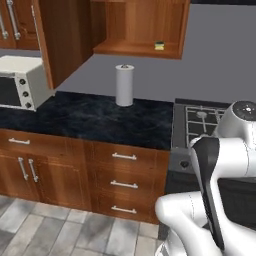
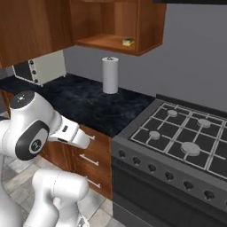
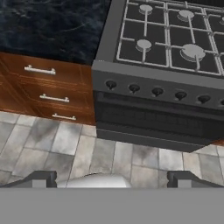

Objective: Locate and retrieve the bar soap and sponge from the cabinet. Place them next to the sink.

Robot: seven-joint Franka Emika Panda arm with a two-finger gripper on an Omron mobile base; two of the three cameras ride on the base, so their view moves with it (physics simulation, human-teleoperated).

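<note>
One sponge [image 1: 159,45] lies in the open cabinet [image 1: 145,30] above dark counter [image 1: 90,117]; claw [image 3: 112,179] spread apart.

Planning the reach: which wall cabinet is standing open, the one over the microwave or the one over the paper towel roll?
The cabinet above the paper towel roll: its door is swung wide, baring a shelf that holds the sponge.

The cabinet [image 1: 135,30] runs off the top edge in both base views, so its upper shelves and the top of its open door [image 1: 62,35] cannot be seen. The sponge [image 1: 159,45] on the bottom shelf is too small to make out beyond a yellow and green block. The microwave [image 1: 20,82] is cut by the left edge, and the stove [image 2: 177,146] by the right.
</note>
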